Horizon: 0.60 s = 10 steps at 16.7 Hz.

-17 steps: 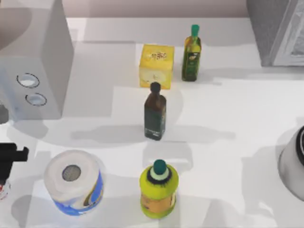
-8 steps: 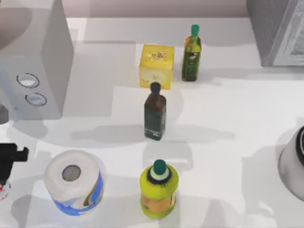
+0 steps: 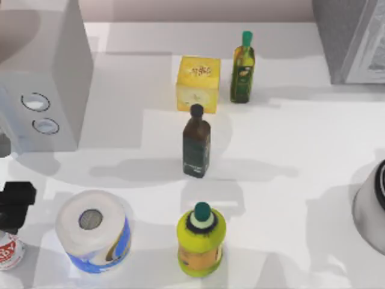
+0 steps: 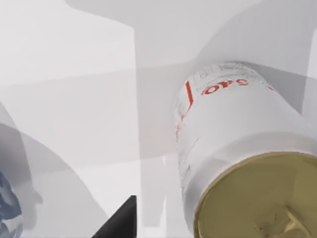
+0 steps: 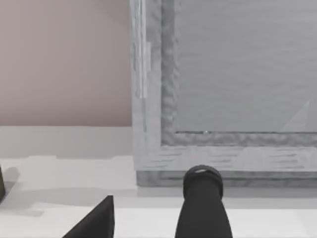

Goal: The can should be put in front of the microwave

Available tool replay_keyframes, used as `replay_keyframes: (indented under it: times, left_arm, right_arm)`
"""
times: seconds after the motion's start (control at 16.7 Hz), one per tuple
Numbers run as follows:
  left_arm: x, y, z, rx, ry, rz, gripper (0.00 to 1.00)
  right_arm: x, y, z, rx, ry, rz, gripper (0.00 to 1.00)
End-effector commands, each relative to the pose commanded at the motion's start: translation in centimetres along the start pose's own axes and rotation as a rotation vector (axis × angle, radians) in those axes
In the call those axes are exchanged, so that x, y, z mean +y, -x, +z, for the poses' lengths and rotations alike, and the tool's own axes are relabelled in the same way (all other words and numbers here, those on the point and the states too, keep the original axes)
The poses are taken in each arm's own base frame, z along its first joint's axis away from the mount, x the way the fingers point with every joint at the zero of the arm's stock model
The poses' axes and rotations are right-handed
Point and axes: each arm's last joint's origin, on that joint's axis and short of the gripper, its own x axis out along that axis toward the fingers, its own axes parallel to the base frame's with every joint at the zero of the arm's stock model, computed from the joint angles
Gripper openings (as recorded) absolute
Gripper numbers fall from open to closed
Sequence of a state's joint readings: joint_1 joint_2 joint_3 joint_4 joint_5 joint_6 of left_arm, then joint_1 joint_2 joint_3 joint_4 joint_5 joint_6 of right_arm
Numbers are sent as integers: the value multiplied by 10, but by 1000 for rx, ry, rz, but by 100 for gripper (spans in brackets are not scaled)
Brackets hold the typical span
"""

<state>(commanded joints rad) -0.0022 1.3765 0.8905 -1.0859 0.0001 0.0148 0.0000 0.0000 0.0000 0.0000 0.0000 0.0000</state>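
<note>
The can (image 3: 10,251) sits at the near left corner of the table (image 3: 289,198), just left of the paper roll (image 3: 93,232) and near-side of the microwave (image 3: 42,78), which is farther back on the left. My left gripper (image 3: 15,206) hangs right over the can, but honestly I can't tell whether its jaws are spread or pinched. In the left wrist view the can (image 4: 237,163) is up close: white side with red print, dull gold flat top. I'd guess it's a stiff metal tin, light-ish, with a smooth side that could slip, so I'd grab it across the middle of the round side, not on the rim, and squeeze firmly since it shouldn't crush. It's short, so it probably won't tip easily. My right gripper (image 5: 148,218) is parked far right by the darker appliance (image 5: 223,89), jaws apart.
</note>
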Motion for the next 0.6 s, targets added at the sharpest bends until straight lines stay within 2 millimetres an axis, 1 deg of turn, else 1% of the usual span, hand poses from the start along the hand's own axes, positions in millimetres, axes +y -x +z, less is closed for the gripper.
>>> replay_keyframes:
  times: [0.48, 0.6]
  left_arm:
    - [0, 1, 0, -1, -1, 0, 100]
    - [0, 7, 1, 1, -1, 0, 100]
  right_arm:
    - [0, 0, 0, 0, 0, 0, 100]
    - [0, 0, 0, 0, 0, 0, 100]
